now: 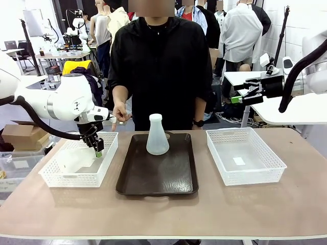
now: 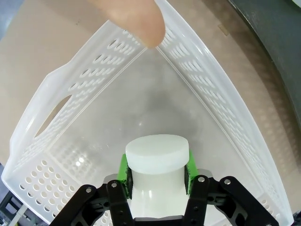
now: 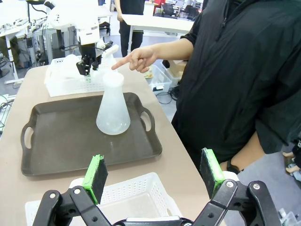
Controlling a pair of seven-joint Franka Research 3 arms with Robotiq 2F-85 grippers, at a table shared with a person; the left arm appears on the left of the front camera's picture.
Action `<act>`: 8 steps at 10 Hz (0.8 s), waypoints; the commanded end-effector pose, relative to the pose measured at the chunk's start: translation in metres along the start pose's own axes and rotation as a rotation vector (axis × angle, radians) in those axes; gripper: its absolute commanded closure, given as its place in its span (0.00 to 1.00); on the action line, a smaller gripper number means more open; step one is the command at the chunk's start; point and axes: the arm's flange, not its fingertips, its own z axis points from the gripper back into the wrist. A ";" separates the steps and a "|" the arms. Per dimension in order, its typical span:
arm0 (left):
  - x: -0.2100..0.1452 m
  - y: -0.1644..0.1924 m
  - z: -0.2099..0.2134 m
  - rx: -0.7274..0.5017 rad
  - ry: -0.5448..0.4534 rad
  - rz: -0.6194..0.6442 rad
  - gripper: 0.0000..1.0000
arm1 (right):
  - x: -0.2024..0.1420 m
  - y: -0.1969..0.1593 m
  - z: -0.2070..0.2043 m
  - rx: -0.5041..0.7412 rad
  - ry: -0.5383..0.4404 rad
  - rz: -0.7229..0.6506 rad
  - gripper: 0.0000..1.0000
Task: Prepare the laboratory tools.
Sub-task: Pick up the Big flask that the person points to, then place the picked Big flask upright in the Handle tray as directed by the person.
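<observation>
Left fingers: the green pads (image 2: 123, 170) press both sides of the neck of a flask (image 2: 157, 165), just under its flat rim; pinched tight.
Left gripper: left gripper (image 1: 97, 148) points down into the left basket (image 1: 76, 176), near that basket's far right corner; seen from the right wrist (image 3: 86, 67) it sits at the far end of the table.
Held flask: frosted white, lying inside the left basket with its body (image 1: 71, 158) toward the basket's left side; whether it rests on the basket floor cannot be told.
Right fingers: the green pads (image 3: 95, 175) stand far apart with nothing between them.
Right gripper: right gripper (image 1: 239, 97) hangs in the air above the right basket (image 1: 225, 153); its own camera looks over a corner of that basket (image 3: 136, 188).
Second flask (image 3: 113, 110): upright on the brown tray (image 1: 133, 178), near the tray's far edge, about mid-width (image 1: 157, 135); free of both grippers.
Tray: lies at the middle of the table, between the two baskets, handles at its ends (image 3: 61, 150).
Person's hand: at the far edge of the table, index finger pointing toward the left basket (image 3: 136, 59); a fingertip (image 2: 134, 19) is at the basket's far corner.
Table: tan top (image 1: 204, 209).
</observation>
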 end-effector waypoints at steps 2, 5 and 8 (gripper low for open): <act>0.000 0.000 0.000 0.010 0.006 -0.012 1.00 | 0.001 0.000 -0.002 0.004 0.006 -0.002 0.00; 0.000 0.000 0.000 0.010 0.006 -0.012 1.00 | 0.001 0.000 -0.002 0.004 0.006 -0.002 0.00; 0.000 0.000 0.000 0.010 0.006 -0.012 1.00 | 0.001 0.000 -0.002 0.004 0.006 -0.002 0.00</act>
